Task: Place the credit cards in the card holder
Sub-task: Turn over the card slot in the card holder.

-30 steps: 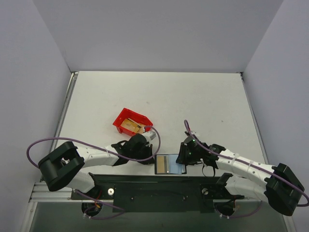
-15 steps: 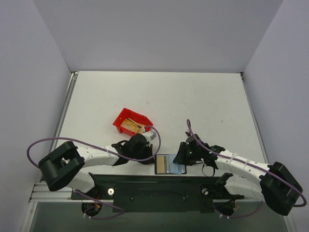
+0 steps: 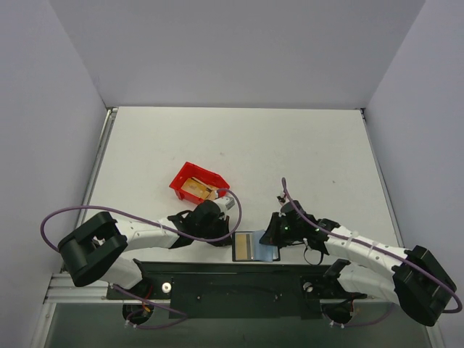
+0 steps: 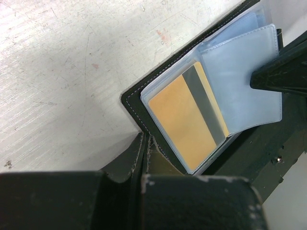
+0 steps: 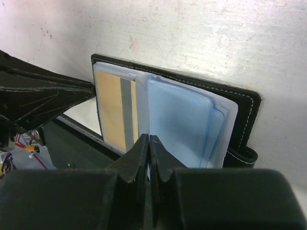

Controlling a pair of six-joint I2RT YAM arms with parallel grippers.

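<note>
The card holder (image 3: 265, 251) lies open at the table's near edge, black cover (image 4: 130, 97) down and clear pale-blue sleeves up. One gold credit card (image 4: 184, 120) with a grey stripe sits inside the left sleeve (image 5: 112, 110). My left gripper (image 4: 145, 140) is shut, pinching the cover's left edge. My right gripper (image 5: 148, 140) is shut on the left edge of a clear sleeve page (image 5: 177, 124) in the middle of the holder. More gold credit cards (image 3: 196, 189) lie in the red bin.
The red bin (image 3: 180, 181) stands just behind my left gripper (image 3: 229, 236). A black mounting plate (image 3: 239, 288) runs along the near edge under the holder's front. Grey walls close in the table on three sides.
My right gripper has closed onto the sleeve page after edging slightly left. The left gripper and the card holder have stayed put.
</note>
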